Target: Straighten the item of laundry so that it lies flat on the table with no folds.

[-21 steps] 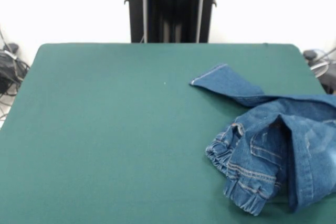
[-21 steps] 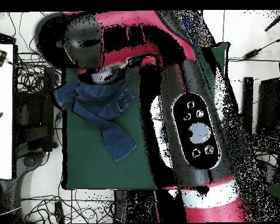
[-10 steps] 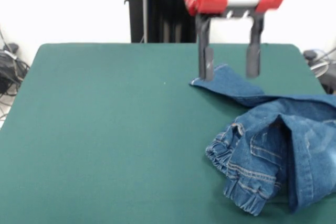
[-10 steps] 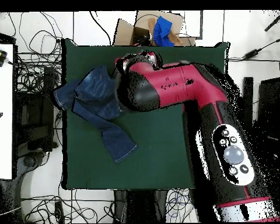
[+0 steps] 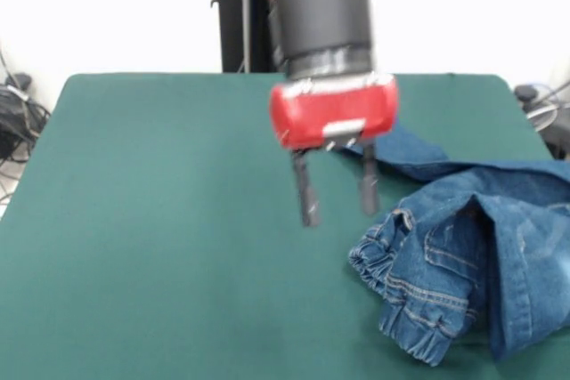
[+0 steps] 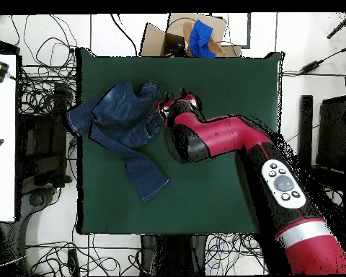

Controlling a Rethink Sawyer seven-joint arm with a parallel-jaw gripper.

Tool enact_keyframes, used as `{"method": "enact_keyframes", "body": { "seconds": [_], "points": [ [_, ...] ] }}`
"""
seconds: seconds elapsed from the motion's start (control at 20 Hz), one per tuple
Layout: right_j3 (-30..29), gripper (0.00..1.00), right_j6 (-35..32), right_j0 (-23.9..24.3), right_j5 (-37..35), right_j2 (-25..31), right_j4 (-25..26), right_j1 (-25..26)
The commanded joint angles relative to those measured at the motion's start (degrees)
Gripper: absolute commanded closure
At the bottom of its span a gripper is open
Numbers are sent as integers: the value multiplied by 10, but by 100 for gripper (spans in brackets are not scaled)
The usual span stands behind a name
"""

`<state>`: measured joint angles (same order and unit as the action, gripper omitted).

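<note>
The item of laundry (image 5: 463,264), a small pair of blue jeans, lies crumpled at the right of the green table (image 5: 160,184). One leg stretches toward the far side, partly hidden behind the gripper's red head. My gripper (image 5: 338,214) hangs open just left of the bunched waistband, fingers pointing down with nothing between them, well above the cloth. In the overhead view the jeans (image 6: 118,119) lie at the table's (image 6: 219,79) left, one leg (image 6: 148,179) running toward the bottom. There the gripper (image 6: 165,110) sits at the jeans' right edge.
A cardboard box (image 6: 194,36) holding something blue stands beyond the table's top edge in the overhead view. Cables (image 6: 42,94) lie on the floor around the table, and a white surface (image 6: 1,137) sits at the left. The arm (image 6: 233,144) spans the table's right half.
The gripper has come down and moved from high above the waistband end to a spot beside it, nearer the table's middle. The jeans have not moved.
</note>
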<state>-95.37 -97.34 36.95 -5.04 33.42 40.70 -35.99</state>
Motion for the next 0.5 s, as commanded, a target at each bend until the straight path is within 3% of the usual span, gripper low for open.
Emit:
{"method": "enact_keyframes", "body": {
  "seconds": [0.05, 0.3, 0.5],
  "points": [
    [-39, 0, 53, 105, 31, 99, 117, 170],
    [-27, 0, 39, 112, 50, 116, 169, 178],
    [-35, 0, 33, 119, 22, 129, 163, 167]
  ]
}}
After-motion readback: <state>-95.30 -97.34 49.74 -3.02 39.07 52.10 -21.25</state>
